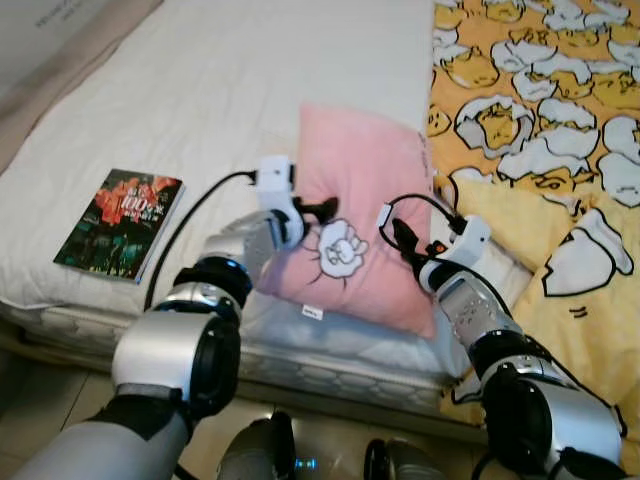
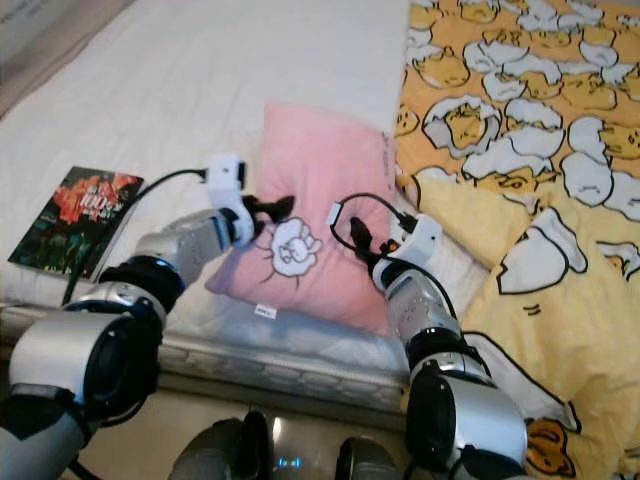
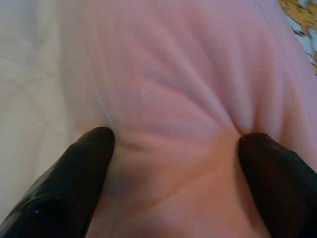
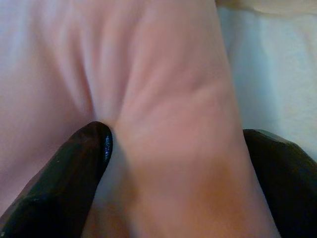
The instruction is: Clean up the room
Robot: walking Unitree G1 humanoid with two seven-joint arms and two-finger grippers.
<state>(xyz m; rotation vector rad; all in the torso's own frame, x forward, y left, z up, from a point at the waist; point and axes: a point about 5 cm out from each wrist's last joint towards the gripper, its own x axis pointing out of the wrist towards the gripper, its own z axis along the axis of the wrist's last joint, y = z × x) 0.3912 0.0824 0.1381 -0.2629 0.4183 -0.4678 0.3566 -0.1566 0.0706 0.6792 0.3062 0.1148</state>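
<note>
The pillow [image 1: 362, 215] lies at the near edge of the bed [image 1: 230, 90], on the white sheet, and it is the landmark here. The left gripper [image 1: 318, 211] bites its left edge and the right gripper [image 1: 400, 238] bites its right edge. In each wrist view the two black fingers [image 3: 74, 178] stand partly apart with a thick fold of pink cloth pinched between them, and the cloth wrinkles toward the tips. I think two grips are used because the pillow is soft and wide; one grip would let it hang and fold.

Left of the pillow, well apart, a book [image 1: 120, 222] lies flat near the edge of the bed. Its dark cover has red flowers and the number "100"; the other writing is too small to read. Right of the pillow, just beside it, a yellow blanket [image 1: 540, 110] with a cartoon egg pattern covers the bed. The pillow front has a white cartoon drawing, and a small white tag hangs at its near edge; no words can be read there.
</note>
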